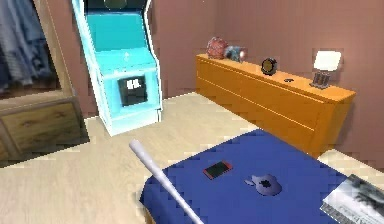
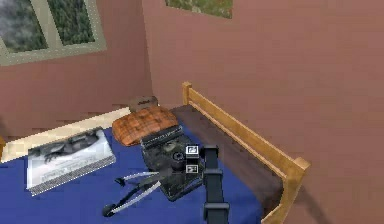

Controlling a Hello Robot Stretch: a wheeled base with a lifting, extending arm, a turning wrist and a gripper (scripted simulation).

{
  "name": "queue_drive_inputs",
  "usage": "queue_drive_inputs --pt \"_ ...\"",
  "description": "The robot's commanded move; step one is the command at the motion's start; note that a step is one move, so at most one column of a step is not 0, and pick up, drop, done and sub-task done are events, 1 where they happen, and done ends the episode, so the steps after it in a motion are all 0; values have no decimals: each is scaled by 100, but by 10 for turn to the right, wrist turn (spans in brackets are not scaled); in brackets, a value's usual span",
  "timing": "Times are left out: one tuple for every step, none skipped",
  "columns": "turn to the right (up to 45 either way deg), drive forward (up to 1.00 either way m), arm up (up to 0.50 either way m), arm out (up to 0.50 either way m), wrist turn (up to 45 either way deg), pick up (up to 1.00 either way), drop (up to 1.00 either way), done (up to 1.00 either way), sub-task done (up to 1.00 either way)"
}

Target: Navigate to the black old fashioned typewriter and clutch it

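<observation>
A black boxy thing (image 2: 165, 156) that may be the typewriter lies on the blue bed (image 2: 60, 205) in the arm side view, just in front of a brown cushion (image 2: 145, 125). My arm (image 2: 213, 205) rises from the bottom edge beside it. The gripper (image 2: 118, 202) reaches leftward over the blue cover, its thin fingers (image 2: 140, 190) spread low above the bedding. I cannot tell whether it holds anything, or whether it touches the black thing.
A large book (image 2: 65, 155) lies on the bed, and a wooden headboard (image 2: 240, 130) bounds it on the right. In the forward view the bed (image 1: 300, 165) carries a bat (image 1: 160, 180), a phone (image 1: 217, 170) and a book (image 1: 355, 198). Beyond stand a cyan arcade cabinet (image 1: 122, 60) and an orange dresser (image 1: 270, 95).
</observation>
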Motion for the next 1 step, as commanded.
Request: queue_drive_inputs --pt "0 0 0 0 450 0 0 0 0"
